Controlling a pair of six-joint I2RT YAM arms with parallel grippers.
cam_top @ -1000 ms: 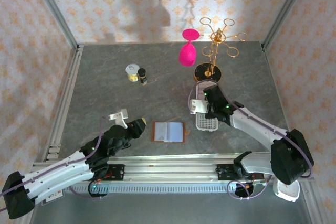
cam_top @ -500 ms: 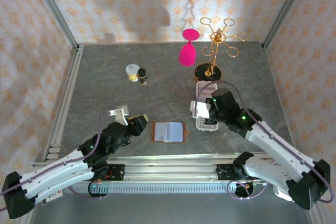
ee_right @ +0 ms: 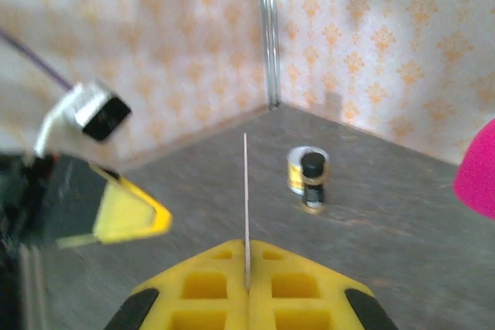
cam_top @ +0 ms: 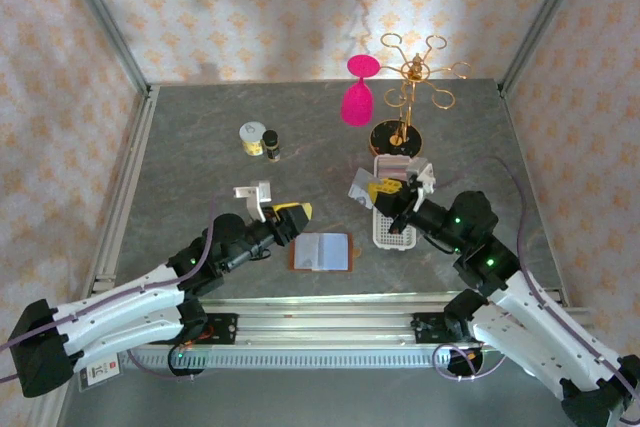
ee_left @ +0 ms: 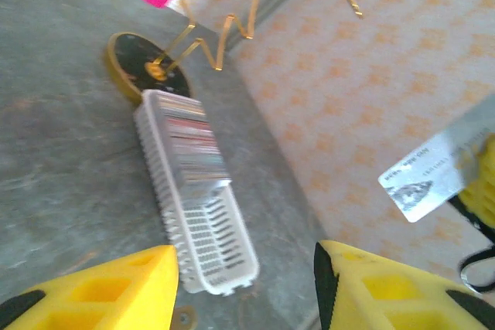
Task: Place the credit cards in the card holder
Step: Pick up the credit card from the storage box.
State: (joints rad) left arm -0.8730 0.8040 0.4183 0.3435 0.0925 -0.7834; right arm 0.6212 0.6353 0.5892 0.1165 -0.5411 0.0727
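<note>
Thin pale printed card (ee_left: 424, 179) pinched in right pincer (ee_right: 246, 256); left pincer (ee_left: 244, 256) spread

credit card (ee_left: 424, 179) print blurred, nothing legible

Bright, even light; blurred wrist views
</note>
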